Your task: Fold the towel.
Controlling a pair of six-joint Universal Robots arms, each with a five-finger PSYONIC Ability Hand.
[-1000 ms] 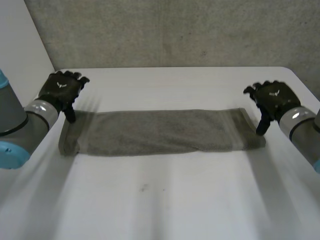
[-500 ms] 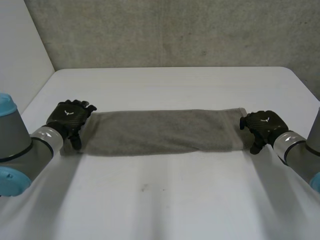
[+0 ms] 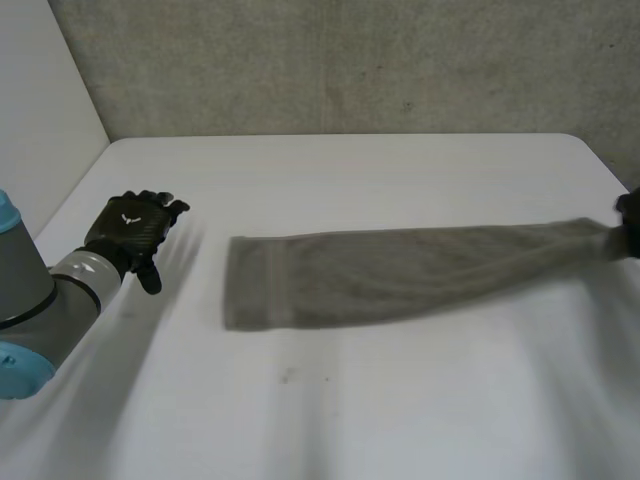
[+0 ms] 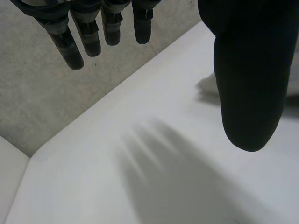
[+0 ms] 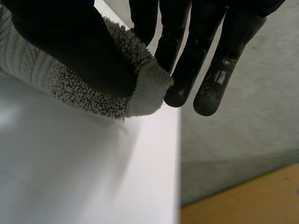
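Head view: the towel lies as a long grey strip across the middle of the white table. Its left end is flat and broad on the surface. Its right end narrows to a bunch at the table's right edge, where the right hand has it. In the right wrist view, the thumb presses the towel's hemmed end against the fingers, a firm pinch. The looped pile bulges out beside the thumb, and the end is held just over the table's edge, with the brown floor below. The left hand is well apart from the towel's left end, near the table's left side. In the left wrist view its fingers hang nearly straight and spread, the thumb stands wide of them, and nothing is in its grasp. A grey concrete wall stands behind the table.
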